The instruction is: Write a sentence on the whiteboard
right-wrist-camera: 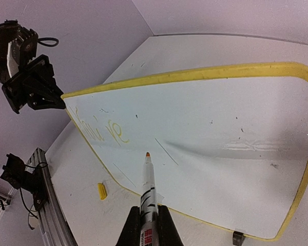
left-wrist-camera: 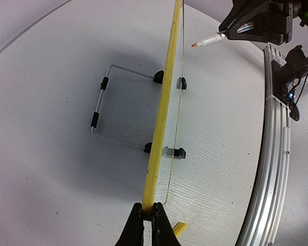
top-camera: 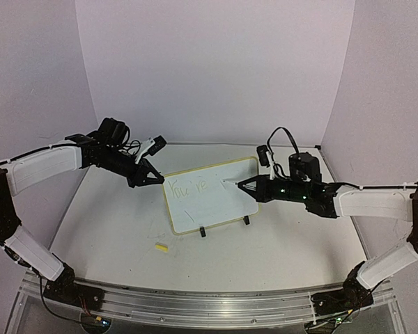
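Note:
The whiteboard [top-camera: 212,195] stands tilted on two black clip feet at the table's middle. Faint yellow-green writing [top-camera: 186,188] reads "You're" on its upper left; it also shows in the right wrist view [right-wrist-camera: 100,129]. My left gripper [top-camera: 153,179] is shut on the board's yellow rim [left-wrist-camera: 159,138] at its upper left corner. My right gripper [top-camera: 245,186] is shut on a white marker [right-wrist-camera: 147,184] with an orange tip [right-wrist-camera: 147,154], which hangs just off the board face, right of the writing. The marker also shows in the left wrist view [left-wrist-camera: 210,40].
A small yellow block lies on the table in front of the board's left corner, also in the right wrist view [right-wrist-camera: 102,190]. The board's wire stand [left-wrist-camera: 110,110] rests behind it. A metal rail [top-camera: 195,299] runs along the near edge.

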`<state>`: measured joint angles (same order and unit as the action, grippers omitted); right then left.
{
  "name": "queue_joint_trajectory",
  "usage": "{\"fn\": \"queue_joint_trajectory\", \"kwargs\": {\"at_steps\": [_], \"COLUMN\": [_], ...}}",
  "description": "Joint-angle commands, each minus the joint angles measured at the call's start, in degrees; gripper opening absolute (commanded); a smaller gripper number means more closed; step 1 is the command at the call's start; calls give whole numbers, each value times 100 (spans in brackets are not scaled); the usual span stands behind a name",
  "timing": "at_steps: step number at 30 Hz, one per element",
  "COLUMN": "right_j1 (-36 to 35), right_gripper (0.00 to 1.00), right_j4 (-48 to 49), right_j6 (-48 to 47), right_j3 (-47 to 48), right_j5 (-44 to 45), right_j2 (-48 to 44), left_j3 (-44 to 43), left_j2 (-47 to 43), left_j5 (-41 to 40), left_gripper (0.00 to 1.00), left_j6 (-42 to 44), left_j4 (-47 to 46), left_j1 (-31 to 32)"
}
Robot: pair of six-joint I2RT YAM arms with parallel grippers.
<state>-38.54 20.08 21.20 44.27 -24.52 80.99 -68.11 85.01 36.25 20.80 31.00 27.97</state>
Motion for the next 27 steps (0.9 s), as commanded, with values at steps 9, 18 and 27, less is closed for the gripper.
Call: {"fn": "queue_joint_trajectory", "kwargs": {"at_steps": [9, 18, 27], "right_j1": [5, -3, -7], "right_gripper": [0, 0, 0], "right_j4": [338, 346, 313], "right_j6": [109, 136, 176], "right_j3": [499, 607, 533], "right_j5": [146, 77, -17], "right_j2": [430, 639, 744], "left_j3": [-12, -15, -10], "left_j2": [-11, -20, -8], "left_j5": [-206, -206, -200], "left_gripper": [0, 0, 0], "left_j6": [179, 184, 186], "left_j4": [49, 52, 52], "left_j1": [16, 16, 16]}}
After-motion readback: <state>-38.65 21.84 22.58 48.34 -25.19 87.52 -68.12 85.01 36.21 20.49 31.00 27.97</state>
